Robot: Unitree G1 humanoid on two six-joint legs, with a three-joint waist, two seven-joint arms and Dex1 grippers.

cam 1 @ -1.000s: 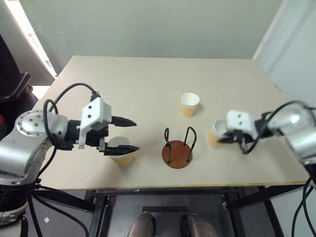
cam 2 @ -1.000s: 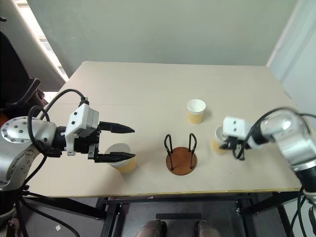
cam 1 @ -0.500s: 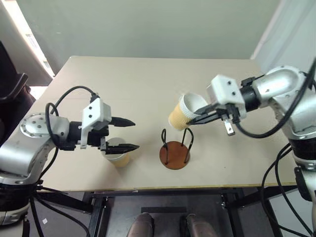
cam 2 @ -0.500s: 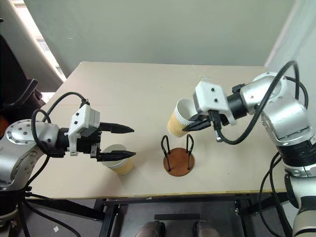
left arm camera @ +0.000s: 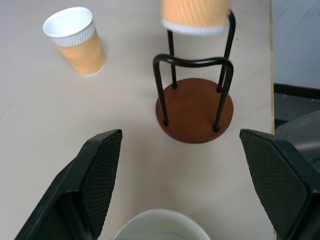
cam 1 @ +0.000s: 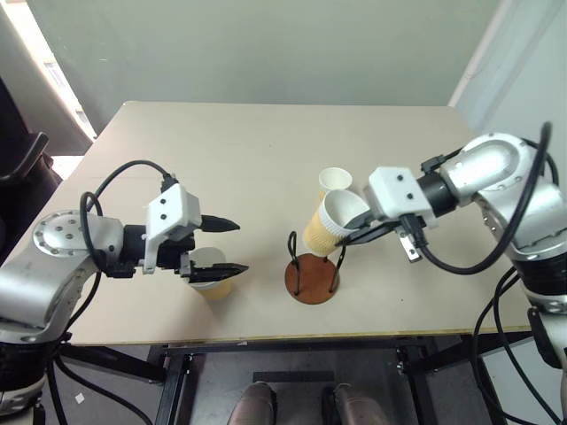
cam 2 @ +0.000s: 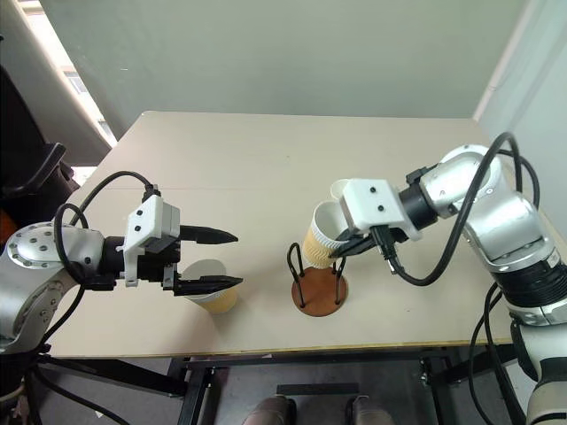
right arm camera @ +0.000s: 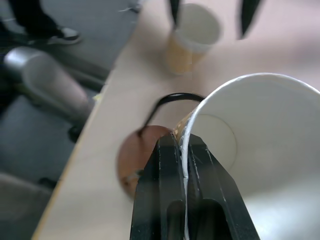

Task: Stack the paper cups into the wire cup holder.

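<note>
The wire cup holder (cam 1: 312, 276) stands near the table's front edge, a reddish-brown disc with black hoops. My right gripper (cam 1: 352, 235) is shut on the rim of a paper cup (cam 1: 326, 227), which hangs tilted just above the hoops, its wall pinched between the fingers (right arm camera: 170, 165). A second cup (cam 1: 334, 181) stands upright on the table behind the holder. A third cup (cam 1: 211, 278) stands left of the holder, under my left gripper (cam 1: 232, 246), which is open with one finger on each side above the rim. The left wrist view shows the holder (left arm camera: 195, 107) ahead of those fingers.
The beige table (cam 1: 266, 142) ends a short way in front of the holder, with a black frame below. The table's far half is bare. A dark chair (cam 1: 22, 164) stands off the left edge.
My right gripper has lifted its cup from the table at the right, carried it left, and now holds it lower, tilted over the holder. The left gripper has stayed put.
</note>
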